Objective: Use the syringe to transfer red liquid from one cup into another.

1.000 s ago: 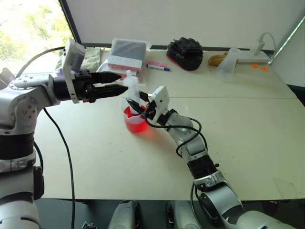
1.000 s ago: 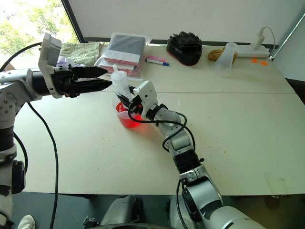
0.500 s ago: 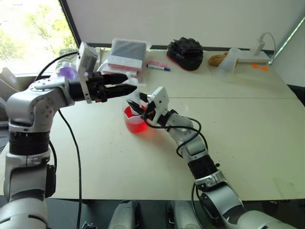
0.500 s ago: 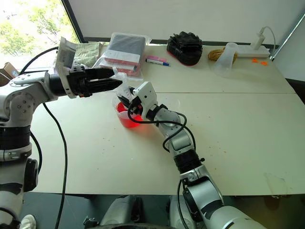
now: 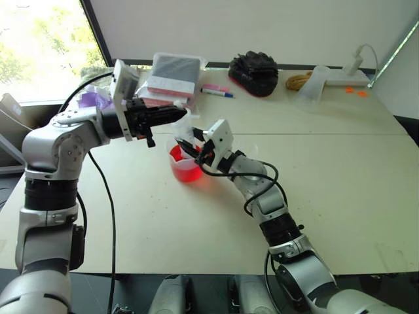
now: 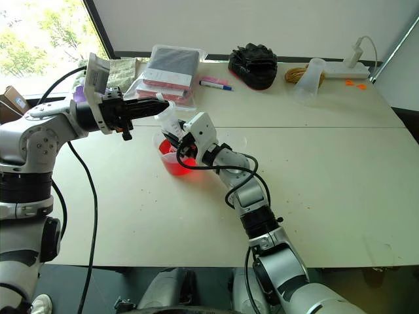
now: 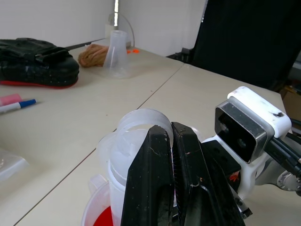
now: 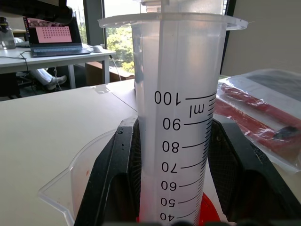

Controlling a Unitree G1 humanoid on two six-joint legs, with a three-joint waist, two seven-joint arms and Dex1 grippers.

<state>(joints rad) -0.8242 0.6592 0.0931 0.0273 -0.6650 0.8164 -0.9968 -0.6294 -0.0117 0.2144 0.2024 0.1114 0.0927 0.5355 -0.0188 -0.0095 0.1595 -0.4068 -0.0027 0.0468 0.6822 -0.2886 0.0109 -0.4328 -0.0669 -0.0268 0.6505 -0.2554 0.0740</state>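
Note:
The wider spouted cup (image 5: 185,171) stands left of the table's middle and holds red liquid (image 5: 188,174). The syringe (image 6: 167,122) stands upright in it, tip down in the liquid. My right gripper (image 5: 190,143) is shut on the syringe barrel (image 8: 176,94), one finger on each side. From the left, my left gripper (image 5: 182,114) reaches in level and is shut on the plunger top (image 7: 141,127) of the syringe. The smaller plain cup (image 5: 315,84) sits far off at the back right of the table.
Along the table's back edge lie a plastic-wrapped packet (image 5: 173,72), a blue-and-pink pen (image 5: 216,91), a black pouch (image 5: 255,70), a coil of rope (image 5: 299,80) and a white power strip (image 5: 347,78). A purple item (image 5: 90,99) sits at the left edge.
My left gripper has moved right to the syringe's top and closed from slightly open to shut on the plunger. The right gripper and the syringe barrel have kept still.

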